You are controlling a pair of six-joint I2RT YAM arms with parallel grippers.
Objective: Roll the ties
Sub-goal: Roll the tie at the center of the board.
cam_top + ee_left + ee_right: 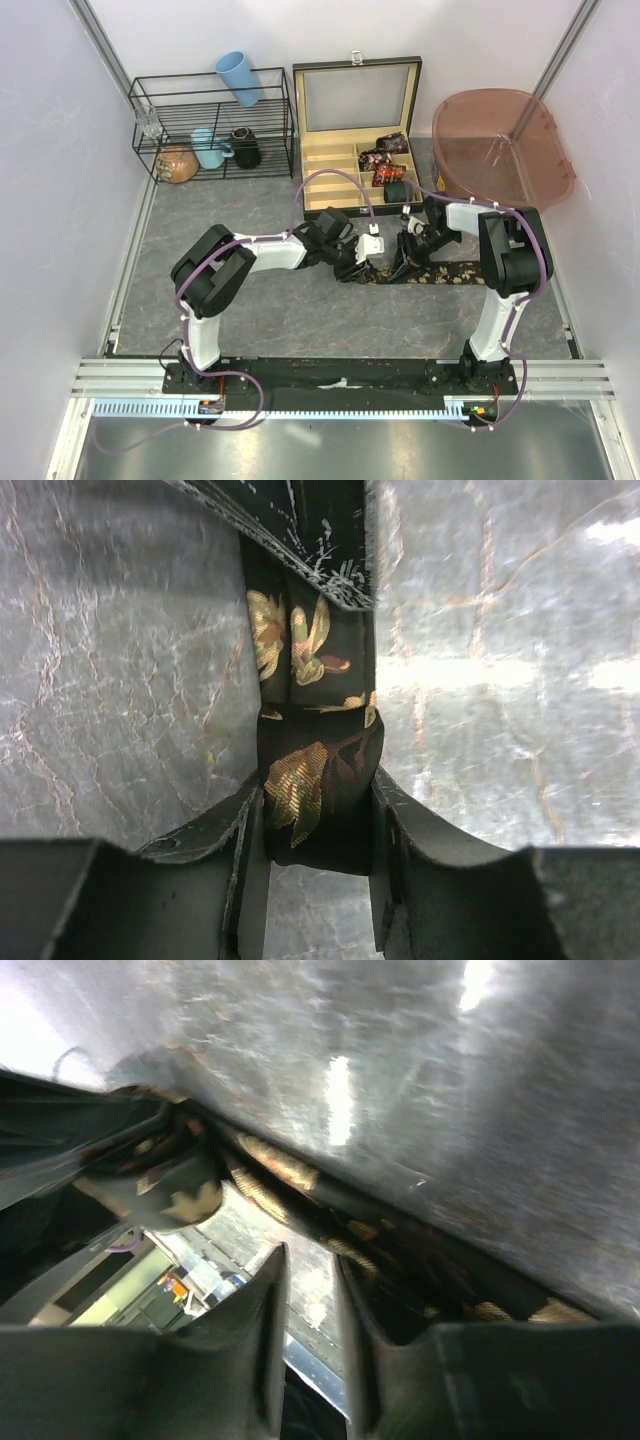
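Note:
A dark tie with gold leaf prints (450, 272) lies flat on the grey table, running right from the two grippers. My left gripper (358, 268) is shut on its folded left end; in the left wrist view the tie (310, 660) sits squeezed between my fingers (318, 792). My right gripper (405, 260) is right beside it, tipped down over the strip. In the right wrist view its fingers (310, 1258) are almost together with nothing between them, and the tie (290, 1175) runs across just past the tips. Several rolled ties (385, 158) sit in the wooden box.
An open wooden box (355, 100) with compartments stands behind the grippers. A black wire rack (210, 125) at the back left holds a blue cup, a teal mug and a black mug (246, 148). A pink plastic tub (500, 140) stands at the back right.

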